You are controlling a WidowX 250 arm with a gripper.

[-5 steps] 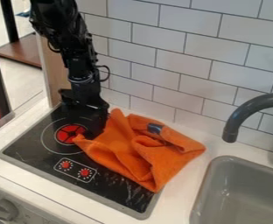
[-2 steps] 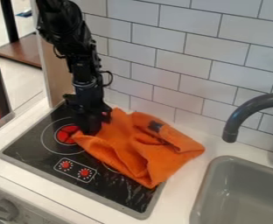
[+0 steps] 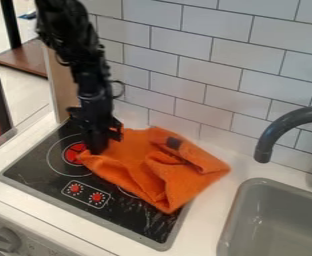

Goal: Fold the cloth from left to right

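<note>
- The black arm [image 3: 92, 82] comes in from the upper left, and its tool [image 3: 98, 146] hangs down at the left end of the orange cloth [image 3: 142, 172], close to the red burner mark [image 3: 74, 154].
- The tool appears to touch the cloth, but its dark shape blends into the stovetop; I cannot tell whether it is wide, narrow or gripping the fabric.
- The cloth lies rumpled across the right part of the black stovetop [image 3: 38, 176], its right side reaching onto the white surface [image 3: 209, 212].
- Loose folds run through its middle, with a layer turned over along the back; a small dark patch [image 3: 174, 143] sits on that layer.
- Two red dials [image 3: 75, 188] [image 3: 96, 197] show near the stovetop's front edge, to the left of the cloth.
- To the right are the grey sink [image 3: 242, 212] and the curved dark faucet [image 3: 265, 142]; white tiles [image 3: 209, 80] line the wall behind.
</note>
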